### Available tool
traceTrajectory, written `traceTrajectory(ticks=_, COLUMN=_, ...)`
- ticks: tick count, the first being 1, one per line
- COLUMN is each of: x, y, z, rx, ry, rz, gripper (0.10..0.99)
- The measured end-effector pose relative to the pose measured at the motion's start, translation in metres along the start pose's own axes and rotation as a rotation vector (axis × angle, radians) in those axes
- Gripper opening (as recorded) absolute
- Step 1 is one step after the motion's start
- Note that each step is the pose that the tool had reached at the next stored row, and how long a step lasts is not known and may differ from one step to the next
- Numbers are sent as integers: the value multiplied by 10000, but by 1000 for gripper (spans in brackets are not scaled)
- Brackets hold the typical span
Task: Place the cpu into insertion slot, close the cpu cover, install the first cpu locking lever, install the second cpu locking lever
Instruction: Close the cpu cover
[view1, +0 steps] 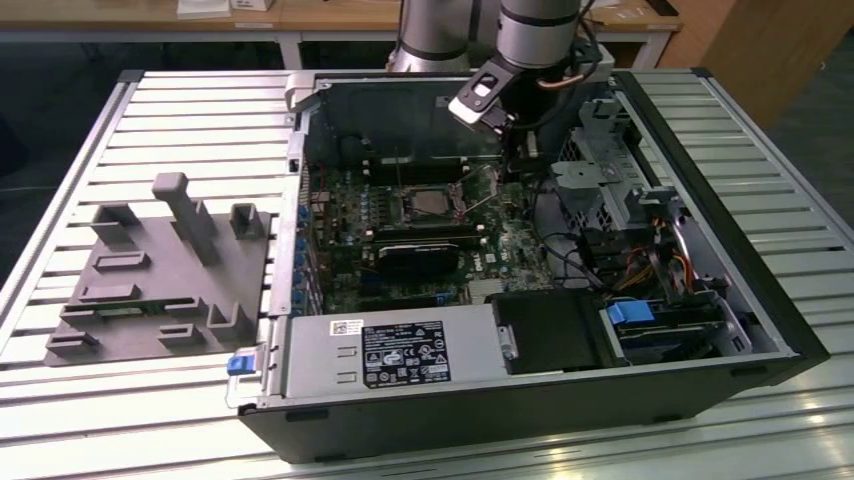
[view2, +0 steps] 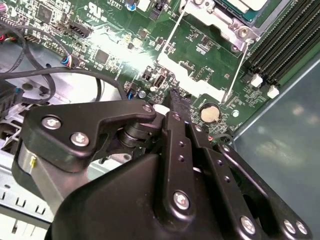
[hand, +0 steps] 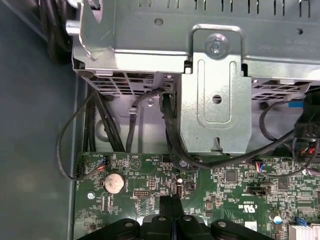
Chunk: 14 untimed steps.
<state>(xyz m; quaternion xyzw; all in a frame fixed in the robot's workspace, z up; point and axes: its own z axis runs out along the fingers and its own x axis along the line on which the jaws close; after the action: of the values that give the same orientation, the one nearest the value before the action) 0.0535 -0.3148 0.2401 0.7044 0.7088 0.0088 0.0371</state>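
Observation:
In the exterior view my gripper (view1: 515, 172) hangs inside the open computer case, just to the view's right of the insertion slot (view1: 400, 197). The cpu (view1: 427, 203), a dull silver square, lies in that slot. In the second wrist view the silvery cpu cover (view2: 212, 20) stands open, tipped away from the cpu (view2: 245, 5). The cover's two thin arms slant away from the socket over the green board. My black fingertips (view2: 176, 99) are pressed together a little above the board, near a coin battery (view2: 210, 113). Nothing shows between them.
A grey metal drive cage (hand: 215, 100) with black cables (hand: 167, 130) stands close beside the gripper. Long black memory slots (view2: 285, 45) run next to the socket. A black heat sink (view1: 416, 258) and the power supply (view1: 387, 358) sit nearer the case front. A grey fixture tray (view1: 160, 270) lies outside.

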Motion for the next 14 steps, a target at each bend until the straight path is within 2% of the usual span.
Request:
traceTrajectory(ticks=9, x=1, y=0, z=22, rx=12, ry=-1, rz=-2, gripper=102)
traceTrajectory(ticks=11, x=1, y=2, z=25, rx=119, ry=2, rz=-7, gripper=102)
traceTrajectory(ticks=14, x=1, y=7, z=28, rx=416, ry=3, rz=-17, gripper=102)
